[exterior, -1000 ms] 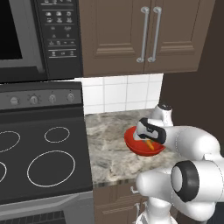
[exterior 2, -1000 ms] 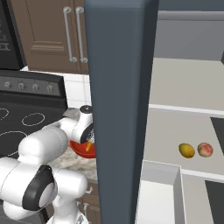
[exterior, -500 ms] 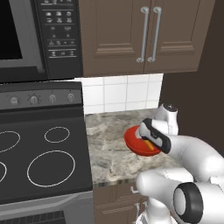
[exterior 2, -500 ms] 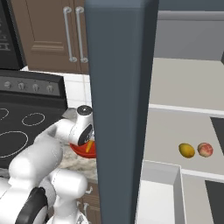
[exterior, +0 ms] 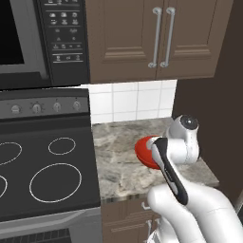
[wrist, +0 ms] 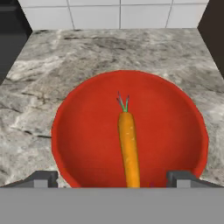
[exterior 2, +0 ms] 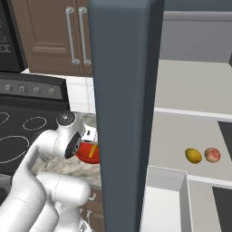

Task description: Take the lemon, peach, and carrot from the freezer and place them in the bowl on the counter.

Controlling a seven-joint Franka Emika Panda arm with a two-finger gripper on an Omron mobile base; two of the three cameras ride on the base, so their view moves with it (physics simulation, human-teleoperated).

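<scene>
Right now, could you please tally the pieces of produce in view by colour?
Orange: 1, the carrot in the bowl
Yellow: 1, the lemon in the freezer
Pinkish-red: 1, the peach beside it
Total: 3

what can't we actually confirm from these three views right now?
- Shallow glossy red bowl: in the left base view the white arm covers most of it, so its contents are hidden there.
- Orange tapered carrot: in the hand view its lower end is cut off at the bottom.
- Gripper: only two finger tips show, spread wide apart.
- Dark blue-grey freezer: in the right base view its door blocks part of the grey shelf holding the yellow lemon and pinkish-red peach.
</scene>
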